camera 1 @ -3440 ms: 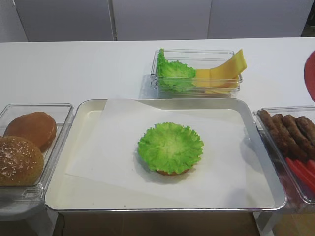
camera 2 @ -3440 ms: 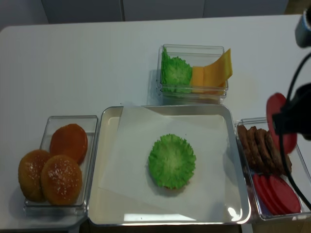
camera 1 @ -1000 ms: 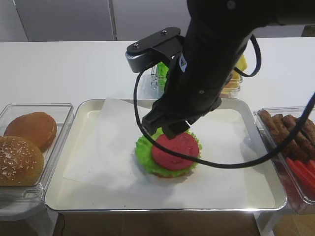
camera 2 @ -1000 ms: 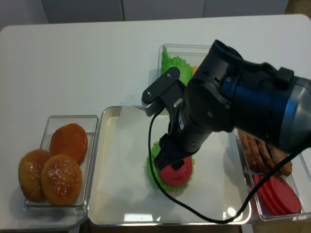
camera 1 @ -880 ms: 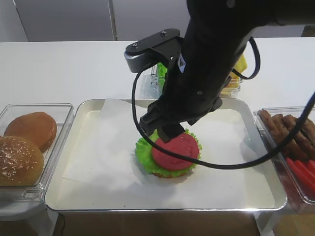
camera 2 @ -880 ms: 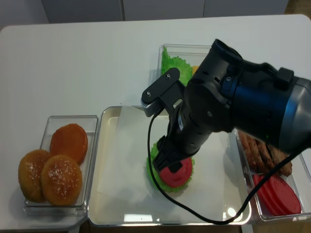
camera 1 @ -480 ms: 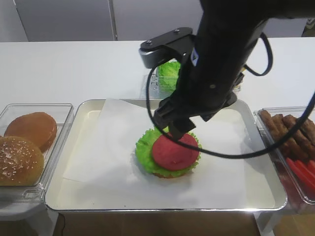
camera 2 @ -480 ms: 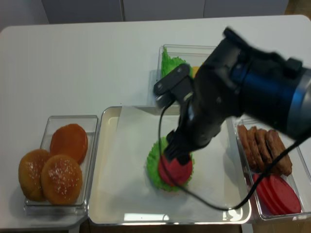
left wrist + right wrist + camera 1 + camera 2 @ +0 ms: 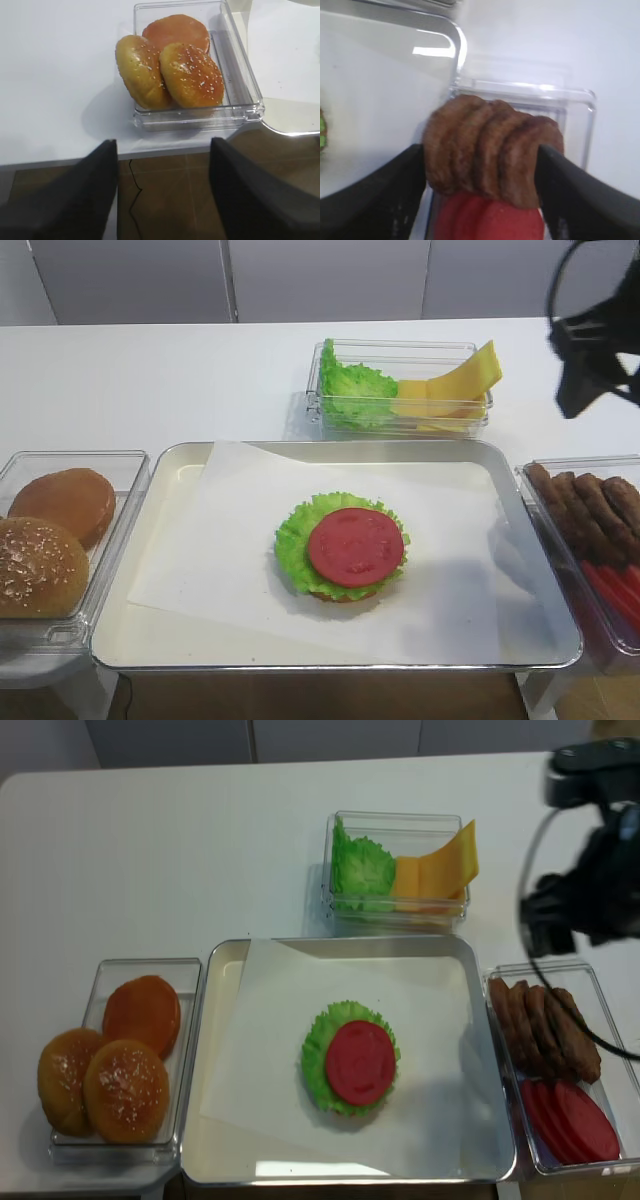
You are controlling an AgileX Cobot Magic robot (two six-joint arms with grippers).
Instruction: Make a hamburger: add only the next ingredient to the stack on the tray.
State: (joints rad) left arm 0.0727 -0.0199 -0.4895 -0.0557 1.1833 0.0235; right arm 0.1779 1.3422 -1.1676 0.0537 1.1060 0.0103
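I see the big metal tray [image 9: 150, 540] with white paper [image 9: 230, 540] inside it. In the middle sits the stack [image 9: 292, 550]: a green lettuce leaf on a thin brown bun. The red tomato slice [image 9: 355, 547] lies flat on top of the lettuce, and nothing touches it.

On the left, a clear bin [image 9: 240, 85] holds three buns [image 9: 191, 75]. Behind the tray, another clear bin [image 9: 400, 348] holds loose lettuce [image 9: 350, 395] and yellow cheese [image 9: 450, 390]. On the right, a clear bin [image 9: 590, 982] holds brown patties [image 9: 545, 1030] in a row and more red slices [image 9: 570, 1120] next to them.

My right gripper [image 9: 480, 195] hangs above the patty bin. Its two fingers [image 9: 580, 200] are spread wide apart and hold nothing. The right arm [image 9: 590, 890] is up high at the right side, away from the tray.

My left gripper [image 9: 162, 195] hangs near the bun bin. Its fingers [image 9: 75, 200] are wide apart too, with nothing between them.
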